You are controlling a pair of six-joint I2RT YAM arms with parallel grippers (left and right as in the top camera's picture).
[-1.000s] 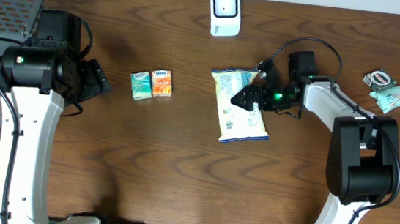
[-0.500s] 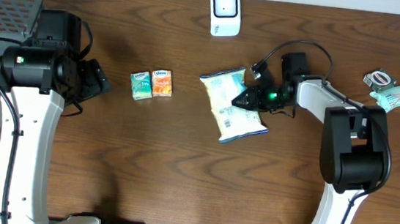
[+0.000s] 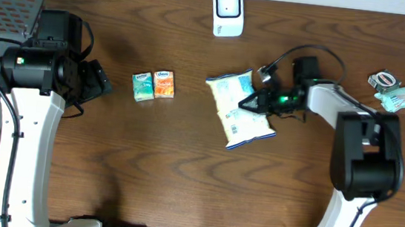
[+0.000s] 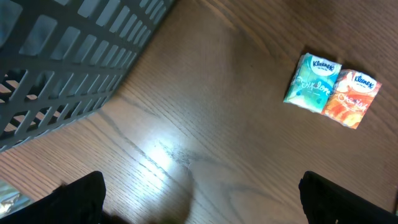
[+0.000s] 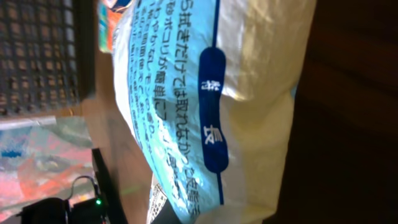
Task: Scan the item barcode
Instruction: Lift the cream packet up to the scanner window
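One change: right gripper (image 3: 250,102) has pinched shut on the white-and-blue crinkly plastic pack of cleaning wipes, skewing it mid-table, still short of the white boxy scanner (image 3: 227,11). Grasp made; barcode presentation remains; left gripper (image 3: 103,82) gapes idle.

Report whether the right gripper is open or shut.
Shut: the right gripper pinches the pack of cleaning wipes at its edge; the pack fills the right wrist view.
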